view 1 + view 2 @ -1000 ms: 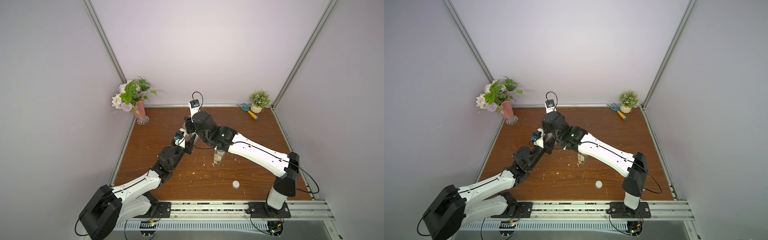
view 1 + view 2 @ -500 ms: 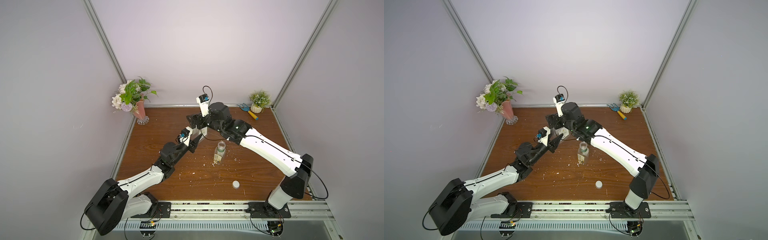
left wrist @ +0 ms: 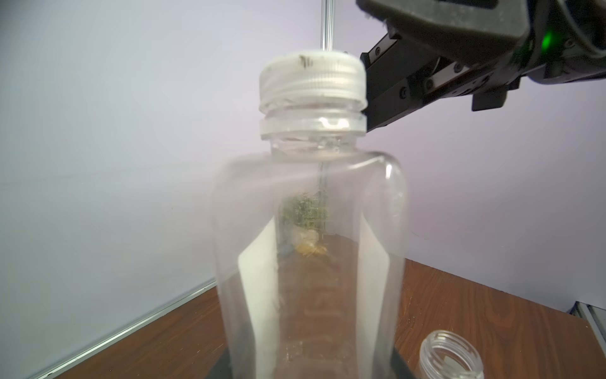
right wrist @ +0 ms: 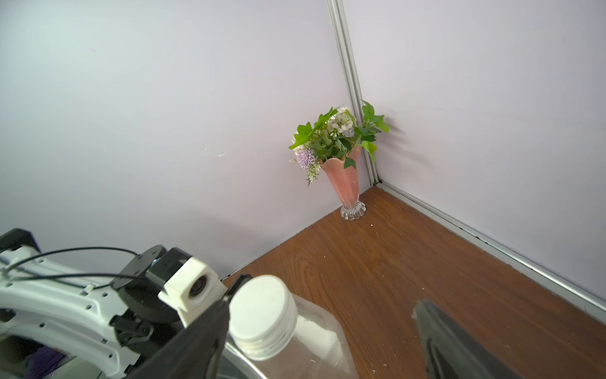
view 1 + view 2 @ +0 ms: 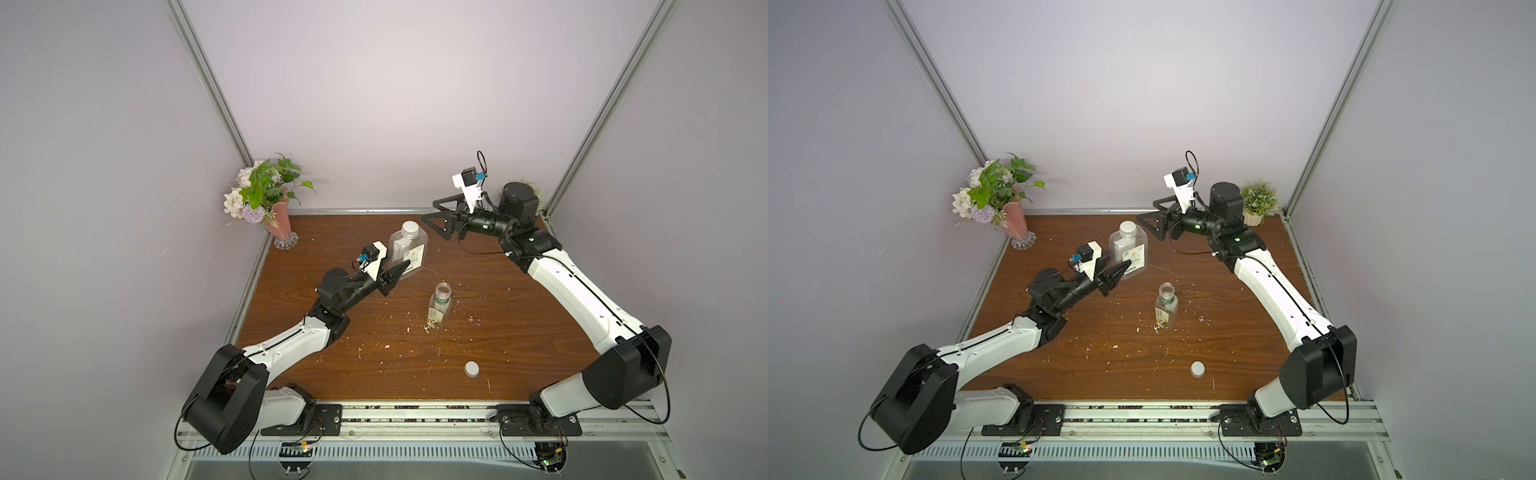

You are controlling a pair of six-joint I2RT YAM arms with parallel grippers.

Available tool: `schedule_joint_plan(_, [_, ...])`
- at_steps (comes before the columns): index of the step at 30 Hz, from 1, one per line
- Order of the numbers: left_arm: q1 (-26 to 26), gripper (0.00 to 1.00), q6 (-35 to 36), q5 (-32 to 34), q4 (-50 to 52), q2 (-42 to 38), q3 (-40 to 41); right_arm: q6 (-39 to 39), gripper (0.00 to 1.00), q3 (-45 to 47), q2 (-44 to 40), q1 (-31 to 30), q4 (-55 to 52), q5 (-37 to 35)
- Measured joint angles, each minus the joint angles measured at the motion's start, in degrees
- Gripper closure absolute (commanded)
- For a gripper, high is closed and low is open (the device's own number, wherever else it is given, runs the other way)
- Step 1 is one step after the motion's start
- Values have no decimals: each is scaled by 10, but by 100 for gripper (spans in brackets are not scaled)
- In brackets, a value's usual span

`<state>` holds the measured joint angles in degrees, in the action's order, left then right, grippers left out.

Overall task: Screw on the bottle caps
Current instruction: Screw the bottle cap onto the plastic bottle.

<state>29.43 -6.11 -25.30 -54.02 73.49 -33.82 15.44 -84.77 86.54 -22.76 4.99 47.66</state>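
While its jaws press narrowly against the lower walls of the squarish bottle [image 5: 409, 249], the left gripper [image 5: 397, 272] holds that clear, white-labelled bottle upright over the back of the table [image 5: 519, 332], on the left arm's side. Its far jaw is hidden behind the plastic in both top views, so contact on that side is probable rather than plain. A white cap [image 3: 311, 82] sits on this bottle's neck, with a band of thread showing beneath its rim in the left wrist view. Just beside that cap but clear of it, the right gripper [image 5: 429, 210] hangs in the air with its jaws spread wide and nothing between them. Nearer the middle of the table the round bottle [image 5: 439, 307] stands upright by itself, with a green, white and yellow label and a bare, open neck. The second cap [image 5: 472, 368] lies flat on the wood toward the front edge, well apart from both bottles. White crumbs [image 5: 409, 329] are scattered around the round bottle. A pink flower vase [image 5: 278, 224] stands in the back left corner and a small potted plant [image 5: 1258, 203] in the back right.
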Motion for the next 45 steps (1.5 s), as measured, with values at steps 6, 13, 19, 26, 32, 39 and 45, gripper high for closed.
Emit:
schedule_joint_plan(6, [-5, 100, -12, -38, -2, 2, -2, 10, 14, -27, 38, -1, 40, 109])
schedule_joint_plan(13, [-7, 100, -25, -72, 3, 2, -19, 0, 19, -31, 67, -16, 36, 165])
schedule_joint_plan(19, [-7, 99, -28, -90, 5, 2, -26, -47, 37, -46, 67, -34, 1, 170])
schedule_joint_plan(26, [-8, 100, -32, -94, 16, 3, -27, -69, 53, -46, 66, -42, -9, 167])
schedule_joint_plan(32, [-10, 100, -38, -95, 18, 3, -27, -83, 70, -46, 65, -42, -10, 153])
schedule_joint_plan(39, [-10, 100, -38, -90, 19, 3, -27, -90, 100, -46, 60, -47, -23, 128])
schedule_joint_plan(45, [-10, 99, -34, -62, 25, 2, -26, -100, 100, -52, 57, -64, -52, 64])
